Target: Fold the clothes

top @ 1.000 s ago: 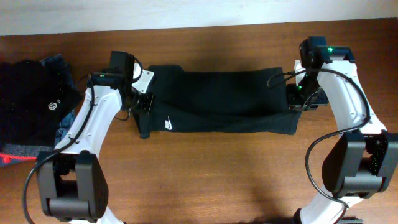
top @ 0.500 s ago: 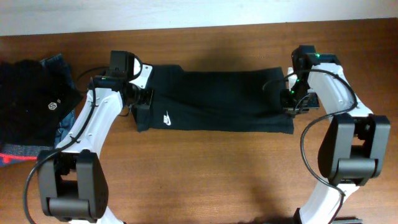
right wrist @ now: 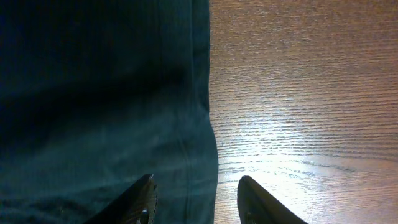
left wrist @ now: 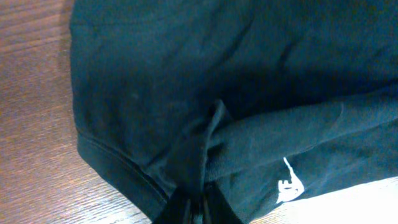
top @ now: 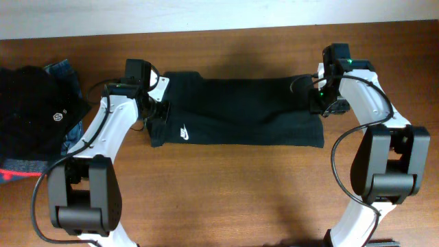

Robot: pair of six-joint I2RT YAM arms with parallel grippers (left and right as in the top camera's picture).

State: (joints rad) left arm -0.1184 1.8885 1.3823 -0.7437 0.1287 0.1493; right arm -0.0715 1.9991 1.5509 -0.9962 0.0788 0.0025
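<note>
Brown wood table (top: 226,195), shirt (top: 240,120) lying in a long band across the middle. Left gripper (left wrist: 191,210) pinches a ridge of cloth at its left end; right gripper (right wrist: 198,200) stands open over the right edge. Best to let go low, ends square, no dragging.

Overhead, the light is even and warm. A soft shadow lies on the bench (top: 226,178) along the far side of the T-shirt (top: 240,116), whose black swallows fold detail. The left wrist view is dim, burnt white at one corner. In the right wrist view glare whitens the wood, and the right gripper (right wrist: 196,199) shows dark, unfocused jaws.
</note>
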